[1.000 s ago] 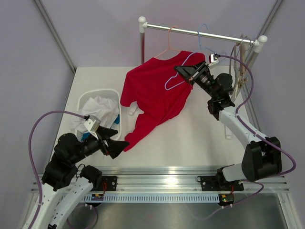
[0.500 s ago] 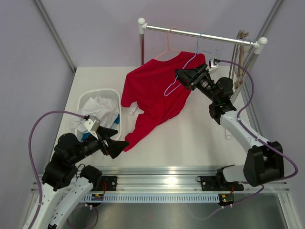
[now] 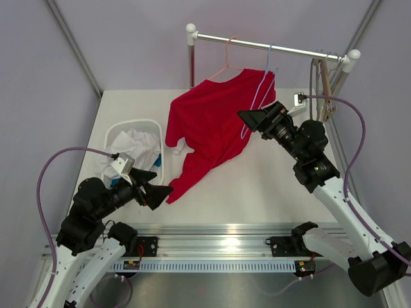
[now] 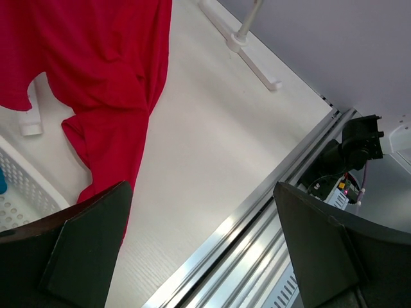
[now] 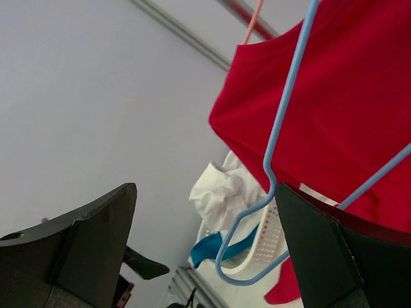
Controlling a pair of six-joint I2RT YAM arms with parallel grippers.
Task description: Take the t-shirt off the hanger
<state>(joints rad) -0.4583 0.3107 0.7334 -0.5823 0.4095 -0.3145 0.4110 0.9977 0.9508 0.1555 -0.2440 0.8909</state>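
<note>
Shirt position first: the red t-shirt [image 3: 209, 125] hangs in the upper middle of the top view. Its collar is up by the rail [image 3: 289, 48] and its body slants down and left until the lowest corner trails onto the table [image 3: 257, 186]. That long axis, upper right to lower left, is what my next move turns on. The right gripper [image 3: 249, 118] sits just right of the shirt's upper half, fingers aimed up and left at it. The left gripper [image 3: 164, 180] waits near the lower left, and the trailing corner ends just beside its fingertips. So the right arm is nearer the hanger end and the left arm nearer the hem. Both grippers stand wide open and hold nothing. In the right wrist view a blue hanger [image 5: 277, 128] dangles bare in front of the cloth, its lower loop showing between my spread fingers but not pinched. A pink hanger [image 3: 226, 61] rises from the collar toward the rail, so I judge the shirt is carried on that one. In the left wrist view the shirt fills the upper left and narrows down toward my left finger. A white basket [image 3: 131, 122] of laundry sits at the left of the table, just beside the shirt's sleeve.
</note>
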